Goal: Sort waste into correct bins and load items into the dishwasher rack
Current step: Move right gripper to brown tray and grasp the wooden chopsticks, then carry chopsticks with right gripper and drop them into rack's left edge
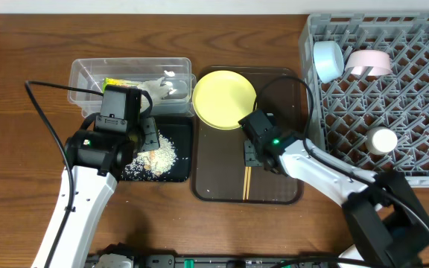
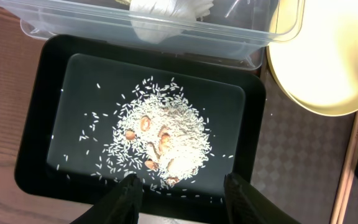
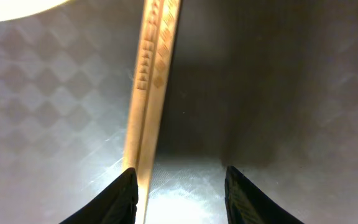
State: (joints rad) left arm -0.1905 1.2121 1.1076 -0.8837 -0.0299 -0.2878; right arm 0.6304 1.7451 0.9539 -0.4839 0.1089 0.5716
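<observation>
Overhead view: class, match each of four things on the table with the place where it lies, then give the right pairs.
Things
1. rice
2. tissue
3. yellow plate
4. pink bowl

Places
A. grey rack
B. black tray
C. brown tray
D. clear tub

Pairs: 1-B, 2-D, 3-C, 4-A
</observation>
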